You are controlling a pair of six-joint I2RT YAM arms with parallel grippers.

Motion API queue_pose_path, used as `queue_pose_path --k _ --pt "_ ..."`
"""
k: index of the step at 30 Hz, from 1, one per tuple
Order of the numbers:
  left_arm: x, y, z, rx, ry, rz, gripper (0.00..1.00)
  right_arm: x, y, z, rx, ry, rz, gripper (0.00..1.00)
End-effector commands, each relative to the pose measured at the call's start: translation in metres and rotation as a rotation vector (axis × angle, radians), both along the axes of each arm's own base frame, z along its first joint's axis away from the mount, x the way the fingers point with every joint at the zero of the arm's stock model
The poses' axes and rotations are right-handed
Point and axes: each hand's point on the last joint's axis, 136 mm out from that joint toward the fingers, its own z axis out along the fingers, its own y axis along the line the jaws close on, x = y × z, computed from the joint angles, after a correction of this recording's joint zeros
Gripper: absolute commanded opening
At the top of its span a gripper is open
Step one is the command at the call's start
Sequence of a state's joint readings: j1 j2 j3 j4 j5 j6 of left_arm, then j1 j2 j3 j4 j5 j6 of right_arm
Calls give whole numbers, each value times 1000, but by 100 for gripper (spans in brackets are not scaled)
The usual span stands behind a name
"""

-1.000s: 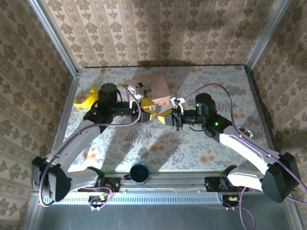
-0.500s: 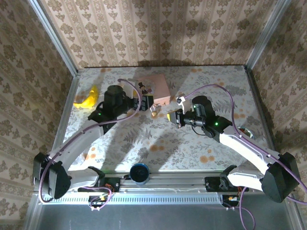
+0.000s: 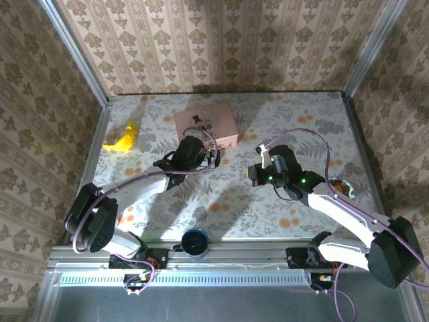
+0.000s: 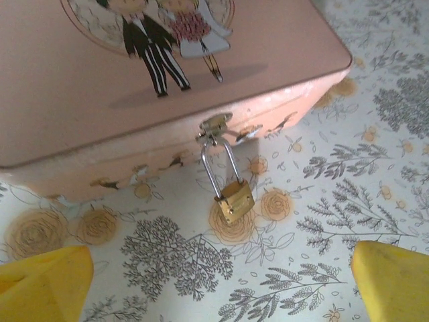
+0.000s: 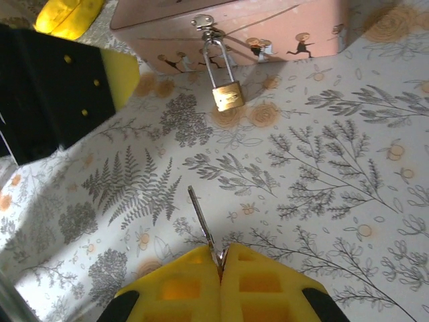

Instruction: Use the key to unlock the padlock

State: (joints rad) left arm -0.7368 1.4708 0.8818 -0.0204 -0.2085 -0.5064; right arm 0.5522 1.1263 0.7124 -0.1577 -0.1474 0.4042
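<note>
Observer: Progress so far?

Recorder: Key (image 5: 200, 225) is in hand. Right jaws are pinched tight on its bow, with the blade sticking out ahead. It aims roughly toward the padlock (image 5: 228, 95) but is well apart from it. Not inserted.

Observer: And the lock?

Recorder: It hangs from the hasp on the front of the pink box (image 4: 100, 100). Its body lies on the worktop (image 4: 322, 201), just beside the box wall. The shackle looks seated at both ends, so I judge it locked. I can't make out the keyway.

Observer: Left side?

Recorder: Left jaws are spread wide and hold nothing. They sit near the padlock, one yellow pad out to either side, with no contact.

Observer: What remains?

Recorder: Nearly everything, I'd say: steady the body, seat the key, turn it, free the shackle.

Observer: Count.

Recorder: One padlock, one key, one pink box, one banana (image 3: 122, 137).
</note>
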Motion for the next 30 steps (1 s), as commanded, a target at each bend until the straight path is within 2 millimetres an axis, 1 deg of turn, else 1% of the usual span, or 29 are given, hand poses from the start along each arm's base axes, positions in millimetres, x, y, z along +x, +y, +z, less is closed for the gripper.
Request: queue_pose_path --k 1,7,16,23,30 --pt "2 2 -13 4 12 76 100 4 -11 0 -4 -9 -63 0" --pt "9 -2 -34 20 47 106 98 5 -12 -5 -8 10 -70 0" --pt "22 -4 -54 72 72 137 96 10 -16 -8 -4 19 -92 0" --pt "33 0 -65 110 77 166 93 14 -15 -11 4 25 -95 0" --pt "39 -2 -71 120 81 169 90 17 -13 -11 14 30 -91 0"
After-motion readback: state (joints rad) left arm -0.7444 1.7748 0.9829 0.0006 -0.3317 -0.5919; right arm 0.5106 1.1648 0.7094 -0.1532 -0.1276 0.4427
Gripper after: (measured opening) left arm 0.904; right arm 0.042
